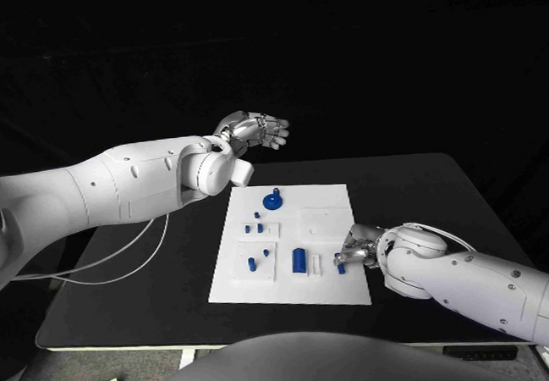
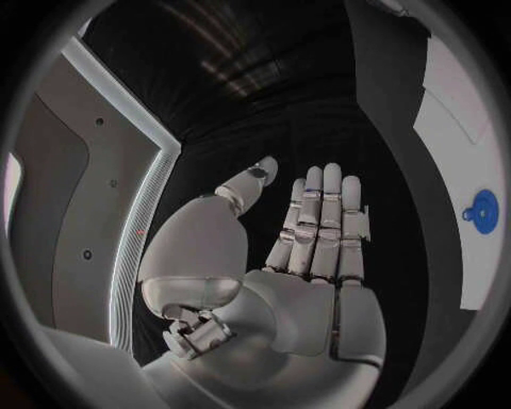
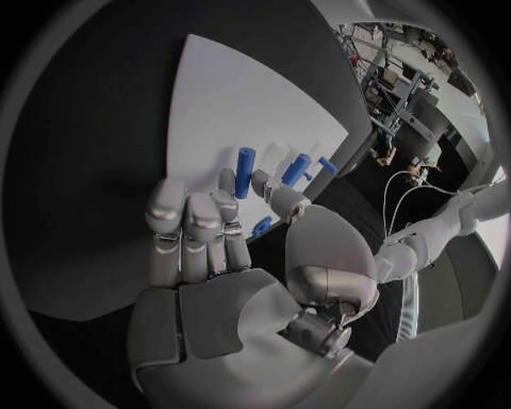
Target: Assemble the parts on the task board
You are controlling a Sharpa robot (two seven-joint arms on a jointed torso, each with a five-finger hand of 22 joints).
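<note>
Left robot hand (image 1: 254, 129) raised flat, right robot hand (image 1: 357, 248) maybe pinching

- Near right corner of the white board (image 1: 324, 209) is crowded by the right hand (image 1: 354, 248).
- Far edge is left unblocked; left hand (image 1: 255, 129) is raised beyond it.

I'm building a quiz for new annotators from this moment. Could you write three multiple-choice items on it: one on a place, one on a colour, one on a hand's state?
1. Where is the left hand?
A. raised beyond the far edge of the task board
B. flat on the board
C. under the table

2. What colour is the round part at the board's far end?
A. red
B. blue
C. green

3. What does the left hand hold?
A. a part
B. a cable
C. nothing

Answers:
1 A, the head view shows it above and past the board.
2 B, both the head and left wrist views show it blue.
3 C, its fingers are straight and the palm bare.
</note>
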